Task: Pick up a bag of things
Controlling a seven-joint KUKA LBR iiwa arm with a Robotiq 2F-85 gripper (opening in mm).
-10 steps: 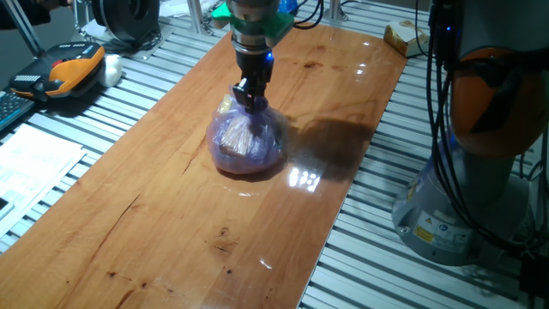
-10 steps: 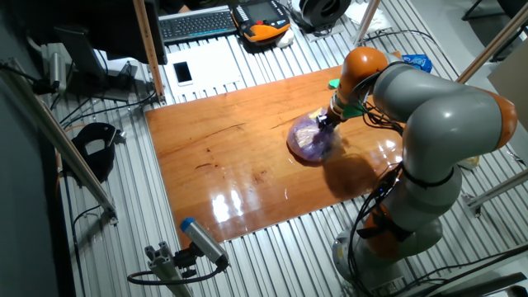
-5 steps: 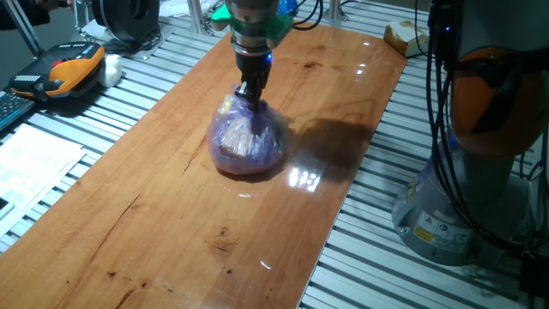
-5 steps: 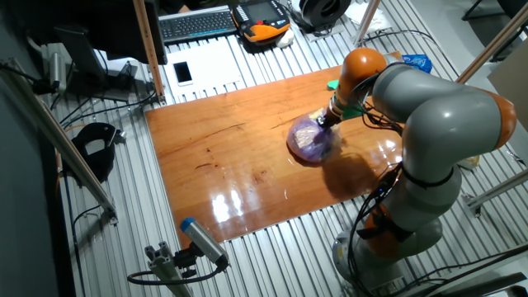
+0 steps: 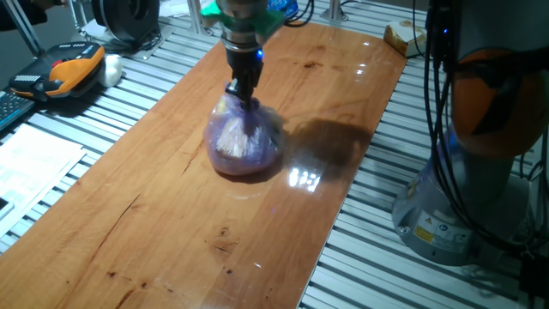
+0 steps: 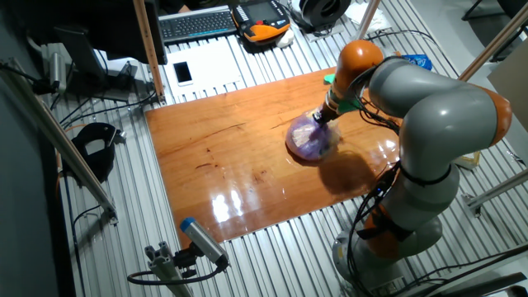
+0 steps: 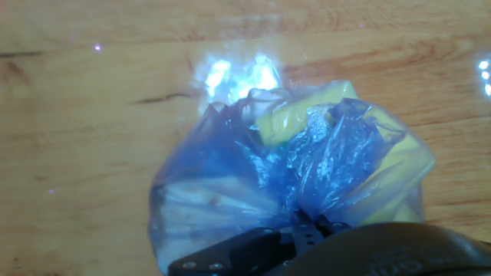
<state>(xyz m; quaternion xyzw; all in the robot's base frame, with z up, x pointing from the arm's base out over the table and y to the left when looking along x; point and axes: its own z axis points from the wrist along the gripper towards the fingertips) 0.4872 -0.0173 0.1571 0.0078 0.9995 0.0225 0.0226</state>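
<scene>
- The tool [image 5: 239, 94] is clamped on the twisted top of the bag of things [image 5: 244, 142]; yellow lumps show through its purple plastic
- The bag's base touches the wooden tabletop [image 5: 171, 215], near its middle

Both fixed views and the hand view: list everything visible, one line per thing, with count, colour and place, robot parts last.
bag of things: one, translucent purple, yellowish lumps inside, mid-table, knotted top in the gripper
table: one, glossy brown wood, on a slatted metal bench
orange-and-black handheld device: one, on the bench beyond the table's far corner
keyboard: one, black, bench edge
phone: one, dark, on white paper
small box: one, tan, bench beside the table
gripper: one, black, closed on the bag's top
arm: one, grey and orange
</scene>
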